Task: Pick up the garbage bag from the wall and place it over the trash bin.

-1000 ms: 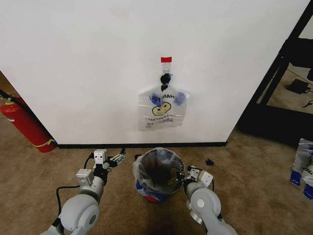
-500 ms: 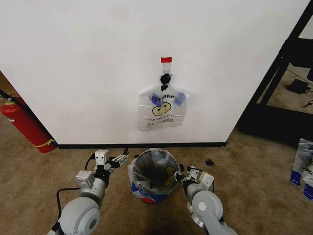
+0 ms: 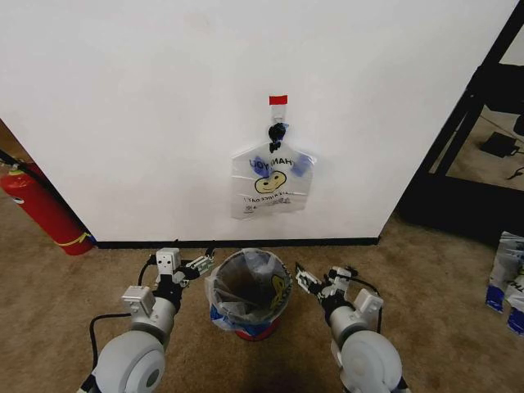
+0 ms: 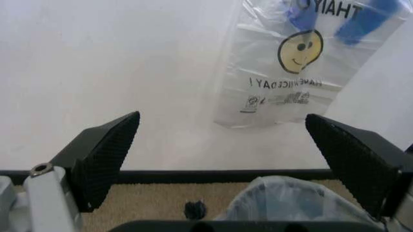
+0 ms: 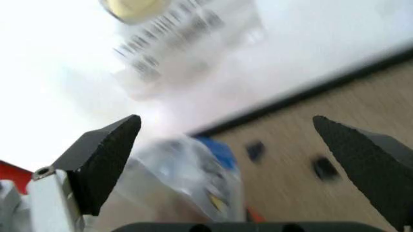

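Note:
The garbage bag, clear crinkly plastic with a yellow smiley, is draped over the rim of the small black trash bin with its red base, on the carpet below the wall. My left gripper is open just left of the rim. In the left wrist view the left gripper frames the bag's top. My right gripper is open a little right of the bin, apart from it. The right wrist view, with its gripper, shows the bagged bin. A twin bag hangs from the black hook.
A red fire extinguisher leans against the wall at far left. A black shelf frame stands at right, with packaged items on the floor by the right edge. A small dark object lies on the carpet near the baseboard.
The bin with its bag has shifted left, toward my left gripper. My right gripper has come off the bin's right rim and moved right, leaving a gap.

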Robot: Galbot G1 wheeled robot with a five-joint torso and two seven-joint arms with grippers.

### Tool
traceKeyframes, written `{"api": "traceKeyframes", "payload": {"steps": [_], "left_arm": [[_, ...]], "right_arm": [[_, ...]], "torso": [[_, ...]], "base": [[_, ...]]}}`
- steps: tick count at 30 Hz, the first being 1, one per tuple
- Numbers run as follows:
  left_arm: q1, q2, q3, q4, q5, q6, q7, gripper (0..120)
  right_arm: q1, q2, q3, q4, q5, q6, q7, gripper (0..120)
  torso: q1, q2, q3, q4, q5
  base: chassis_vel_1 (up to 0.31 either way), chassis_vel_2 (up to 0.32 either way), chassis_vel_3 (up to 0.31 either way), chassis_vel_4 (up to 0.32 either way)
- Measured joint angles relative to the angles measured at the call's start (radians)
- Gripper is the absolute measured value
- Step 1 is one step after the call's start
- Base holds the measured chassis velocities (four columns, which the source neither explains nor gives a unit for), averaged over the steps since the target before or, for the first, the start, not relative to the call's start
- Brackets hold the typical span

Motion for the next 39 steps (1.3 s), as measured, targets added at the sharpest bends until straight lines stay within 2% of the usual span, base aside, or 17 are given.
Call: {"api": "traceKeyframes", "payload": {"steps": [3, 6, 7, 11, 14, 15, 16, 17, 21, 26, 32, 39], "left_arm": [[0.012, -0.009, -0.007, -0.002, 0.013, -0.014, 0.005, 100], [0.054, -0.033, -0.034, -0.002, 0.038, -0.089, 0.027, 100], [0.054, -0.033, -0.034, -0.002, 0.038, -0.089, 0.027, 100], [0.105, -0.041, -0.062, 0.013, 0.023, -0.225, 0.05, 100], [0.147, -0.044, -0.095, 0.039, 0.039, -0.356, 0.082, 100], [0.15, -0.045, -0.096, 0.04, 0.043, -0.363, 0.084, 100], [0.177, -0.057, -0.109, 0.047, 0.09, -0.426, 0.104, 100], [0.177, -0.057, -0.109, 0.047, 0.09, -0.426, 0.104, 100], [0.226, -0.102, -0.131, 0.051, 0.196, -0.526, 0.125, 100], [0.246, -0.123, -0.15, 0.035, 0.23, -0.548, 0.125, 100], [0.253, -0.111, -0.19, 0.043, 0.231, -0.556, 0.121, 100], [0.263, -0.122, -0.181, 0.053, 0.257, -0.578, 0.128, 100]], "right_arm": [[-0.008, 0.002, 0.004, 0.009, -0.042, 0.041, -0.017, 100], [-0.067, 0.007, 0.053, 0.019, -0.24, 0.242, -0.045, 100], [-0.067, 0.007, 0.053, 0.019, -0.24, 0.242, -0.045, 100], [-0.209, 0.026, 0.143, 0.092, -0.381, 0.402, -0.097, 100], [-0.35, 0.05, 0.217, 0.121, -0.494, 0.562, -0.148, 100], [-0.357, 0.051, 0.22, 0.122, -0.5, 0.573, -0.15, 100], [-0.415, 0.064, 0.244, 0.122, -0.551, 0.66, -0.161, 100], [-0.415, 0.064, 0.244, 0.122, -0.551, 0.66, -0.161, 100], [-0.488, 0.091, 0.264, 0.122, -0.613, 0.776, -0.153, 100], [-0.515, 0.107, 0.26, 0.141, -0.64, 0.798, -0.14, 100], [-0.524, 0.116, 0.251, 0.171, -0.688, 0.769, -0.117, 100], [-0.515, 0.12, 0.245, 0.166, -0.701, 0.761, -0.11, 100]], "torso": [[0.0, 0.0, 0.0, 0.0001, 0.0], [0.0, 0.0, 0.0, 0.0001, 0.0001], [0.0, 0.0, 0.0, 0.0001, 0.0001], [0.0, 0.0, 0.0, -0.0001, -0.0003], [0.0, 0.0, 0.0, -0.0004, -0.0001], [0.0, 0.0, 0.0, -0.0003, -0.0001], [0.0, 0.0, 0.0, -0.0003, -0.0001], [0.0, 0.0, 0.0, -0.0003, -0.0001], [0.0, 0.0, 0.0, 0.0, -0.0001], [0.0, 0.0, 0.0, 0.0001, -0.0001], [0.0, 0.0, 0.0, 0.0, -0.0001], [0.0, 0.0, 0.0, 0.0, -0.0001]], "base": [[0.0, 0.0, 0.0, 0.0], [0.0, 0.0, 0.0, 0.0], [0.0, 0.0, 0.0, 0.0], [0.0, 0.0, 0.0, 0.0], [0.0, 0.0, 0.0, 0.0], [0.0, 0.0, 0.0, 0.0], [0.0, 0.0, 0.0, 0.0], [0.0, 0.0, 0.0, 0.0], [0.0, 0.0, 0.0, 0.0], [0.0, 0.0, 0.0, 0.0], [0.0, 0.0, 0.0, 0.0], [0.0, 0.0, 0.0, 0.0]]}}
